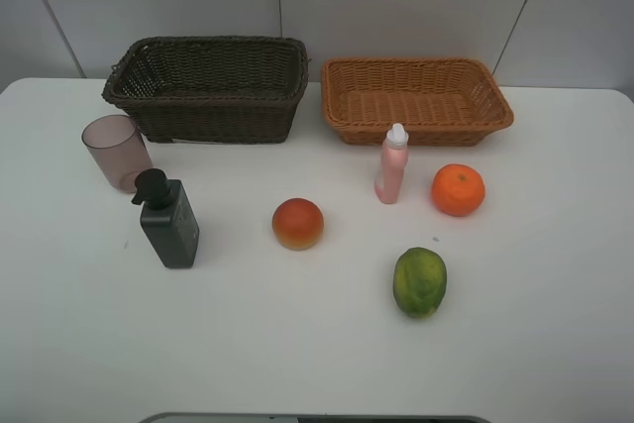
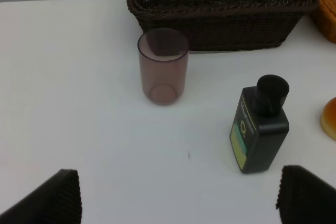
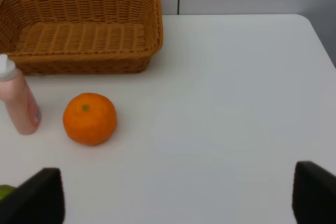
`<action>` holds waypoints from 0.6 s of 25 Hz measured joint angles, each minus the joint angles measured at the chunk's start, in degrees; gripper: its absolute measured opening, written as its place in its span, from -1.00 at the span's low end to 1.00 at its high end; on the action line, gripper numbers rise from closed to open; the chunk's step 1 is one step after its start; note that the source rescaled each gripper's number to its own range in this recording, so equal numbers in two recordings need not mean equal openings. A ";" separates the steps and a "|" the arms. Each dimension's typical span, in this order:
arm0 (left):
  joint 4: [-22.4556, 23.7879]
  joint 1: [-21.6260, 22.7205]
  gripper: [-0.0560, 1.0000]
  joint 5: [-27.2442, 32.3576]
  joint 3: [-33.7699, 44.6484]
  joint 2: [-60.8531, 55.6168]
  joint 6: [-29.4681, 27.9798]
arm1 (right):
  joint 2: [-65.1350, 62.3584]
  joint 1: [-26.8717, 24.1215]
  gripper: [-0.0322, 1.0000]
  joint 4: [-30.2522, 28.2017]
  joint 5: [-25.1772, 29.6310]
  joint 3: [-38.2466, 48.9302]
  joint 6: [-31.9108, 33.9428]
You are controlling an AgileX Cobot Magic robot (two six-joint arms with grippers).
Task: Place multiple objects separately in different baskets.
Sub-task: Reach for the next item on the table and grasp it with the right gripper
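Note:
The dark brown basket (image 1: 208, 86) and the orange-tan basket (image 1: 416, 98) stand side by side at the back. In front stand the mauve cup (image 1: 116, 152), dark grey pump bottle (image 1: 168, 220), red-yellow fruit (image 1: 297, 224), pink bottle (image 1: 392, 165), orange (image 1: 458, 190) and green fruit (image 1: 420, 281). Neither gripper shows in the exterior view. My left gripper (image 2: 181, 203) is open and empty, short of the cup (image 2: 163, 66) and pump bottle (image 2: 259, 129). My right gripper (image 3: 176, 203) is open and empty, short of the orange (image 3: 90, 118) and pink bottle (image 3: 18, 103).
The white table (image 1: 555, 324) runs wide in front of and to the right of the objects. A grey wall stands close behind both baskets. The table's right edge shows in the right wrist view (image 3: 320, 40).

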 joint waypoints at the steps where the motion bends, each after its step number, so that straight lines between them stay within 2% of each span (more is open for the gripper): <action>1: 0.00 0.00 0.93 0.00 0.00 0.00 0.00 | 0.00 0.00 0.73 0.00 0.00 0.00 0.00; 15: 0.00 0.00 0.93 0.00 0.00 0.00 0.00 | 0.00 0.00 0.73 0.00 0.00 0.00 0.00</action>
